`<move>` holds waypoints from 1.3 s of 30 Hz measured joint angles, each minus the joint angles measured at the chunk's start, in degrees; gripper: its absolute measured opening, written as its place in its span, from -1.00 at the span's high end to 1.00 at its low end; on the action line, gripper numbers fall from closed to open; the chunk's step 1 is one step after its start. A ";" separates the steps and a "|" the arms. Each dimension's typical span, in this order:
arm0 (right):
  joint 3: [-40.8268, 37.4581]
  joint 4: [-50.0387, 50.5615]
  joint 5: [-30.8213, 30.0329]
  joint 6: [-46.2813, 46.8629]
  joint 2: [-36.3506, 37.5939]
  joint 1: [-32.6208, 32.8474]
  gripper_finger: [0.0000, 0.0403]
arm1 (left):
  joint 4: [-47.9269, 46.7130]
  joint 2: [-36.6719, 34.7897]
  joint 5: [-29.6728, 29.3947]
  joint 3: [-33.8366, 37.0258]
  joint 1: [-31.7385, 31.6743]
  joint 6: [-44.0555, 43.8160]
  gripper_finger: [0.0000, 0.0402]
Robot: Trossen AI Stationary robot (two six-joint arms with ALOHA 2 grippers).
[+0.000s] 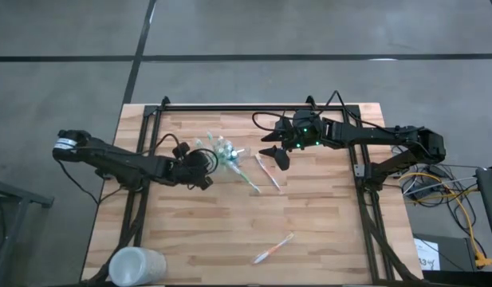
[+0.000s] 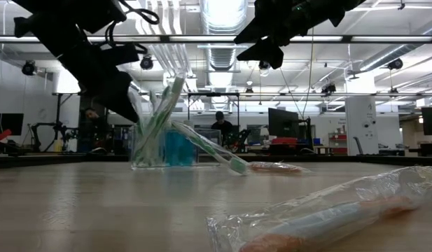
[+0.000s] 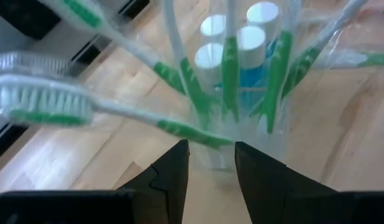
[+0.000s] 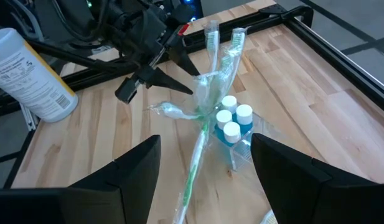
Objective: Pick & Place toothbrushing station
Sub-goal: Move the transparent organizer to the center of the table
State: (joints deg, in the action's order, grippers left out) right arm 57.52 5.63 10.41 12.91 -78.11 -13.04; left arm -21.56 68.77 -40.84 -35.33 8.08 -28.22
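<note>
Nearest the low camera, a plastic-wrapped orange toothbrush [image 2: 328, 217] lies on the pale wooden slatted table [image 1: 198, 231]. Farther back, near the table's middle, the small see-through plastic holder [image 2: 163, 148] stands upright, filled with green-and-white toothbrushes [image 3: 223, 68] and small blue tubes with white caps [image 4: 232, 124]. One wrapped green toothbrush [image 1: 247, 177] lies beside it. The left gripper [image 3: 210, 165] is above and beside the holder, with nothing between its fingers. The right gripper [image 1: 274, 154] hangs above the table nearby, jaws spread, empty.
</note>
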 joint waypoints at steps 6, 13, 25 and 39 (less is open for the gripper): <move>0.00 0.00 0.00 0.00 0.00 0.00 -0.21 | 0.36 -0.34 1.03 -0.01 -0.26 0.36 0.32; 0.00 0.02 0.00 -0.04 0.00 0.00 -0.21 | -2.11 -1.62 6.56 -3.70 -0.16 2.33 0.32; 0.00 6.15 1.42 -19.26 0.00 0.00 -0.21 | -5.01 -3.77 13.44 -19.83 -0.11 11.27 0.32; 2.96 8.15 4.43 -26.01 -8.18 -1.42 -0.21 | -4.94 -8.26 19.02 -37.04 0.09 38.98 0.32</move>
State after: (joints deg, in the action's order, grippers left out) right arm 60.47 13.78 14.85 -13.10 -86.29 -14.46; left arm -26.50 60.51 -21.82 -72.38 8.17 10.75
